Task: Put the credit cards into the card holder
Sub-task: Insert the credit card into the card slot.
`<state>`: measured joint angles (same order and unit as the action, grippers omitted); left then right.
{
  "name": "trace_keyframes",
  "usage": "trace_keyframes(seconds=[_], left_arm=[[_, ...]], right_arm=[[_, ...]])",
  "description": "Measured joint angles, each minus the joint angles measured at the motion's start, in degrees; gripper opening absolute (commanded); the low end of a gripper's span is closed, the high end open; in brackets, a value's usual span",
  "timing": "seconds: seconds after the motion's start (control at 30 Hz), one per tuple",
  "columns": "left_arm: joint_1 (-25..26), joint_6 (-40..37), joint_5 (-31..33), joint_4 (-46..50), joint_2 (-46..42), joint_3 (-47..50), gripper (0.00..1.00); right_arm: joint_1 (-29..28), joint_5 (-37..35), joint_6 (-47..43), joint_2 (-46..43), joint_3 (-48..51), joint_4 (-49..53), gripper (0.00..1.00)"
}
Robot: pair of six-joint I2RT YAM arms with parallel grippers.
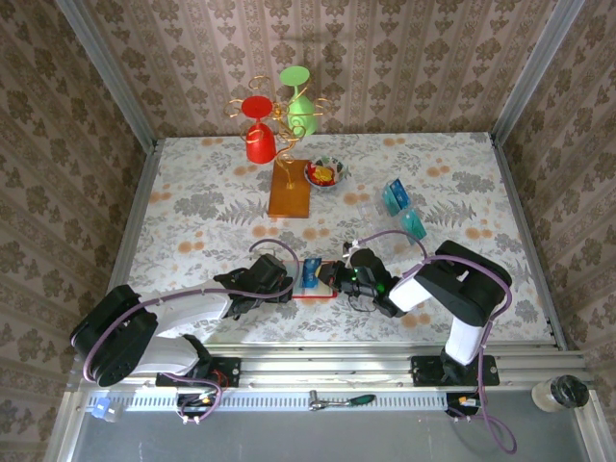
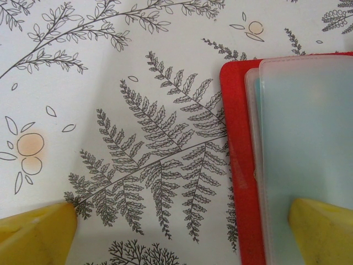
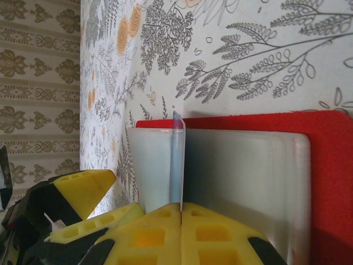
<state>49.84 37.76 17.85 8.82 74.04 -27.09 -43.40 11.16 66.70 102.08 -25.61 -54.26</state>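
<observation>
The flower-printed worktop [image 1: 192, 212] is taken up, at its near middle, by the card holder [image 2: 238, 165], which is laid open and flat with its red cover down and its clear pockets [image 3: 237, 176] facing up. The left end effector [image 2: 176, 234] is set at the left edge of the card holder with its fingers spread as wide as they go and nothing held between them; one fingertip is placed over the clear pockets and the other over bare cloth beside the card holder, though whether the pocket is actually pressed cannot be told. The right end effector [image 3: 182, 212] is brought in from the opposite side of the card holder, its fingers closed tight on one credit card [image 3: 177, 160], which is held slanted, nearly flat, above the pockets. Other credit cards [image 1: 395, 197] are seen well beyond the card holder, to its far right. The step in hand is judged to be the insertion of the gripped card. For the next move, the card's lower edge must be lined up with a pocket mouth and slid in flat, while the card holder is kept from shifting.
</observation>
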Motion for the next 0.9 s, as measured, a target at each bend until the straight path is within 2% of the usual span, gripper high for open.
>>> trace_keyframes(seconds=[0.9], left_arm=[[0.0, 0.0, 0.0, 0.0, 0.0, 0.0, 1.00]], right_arm=[[-0.9, 0.0, 0.2, 0.0, 1.8, -1.5, 0.00]])
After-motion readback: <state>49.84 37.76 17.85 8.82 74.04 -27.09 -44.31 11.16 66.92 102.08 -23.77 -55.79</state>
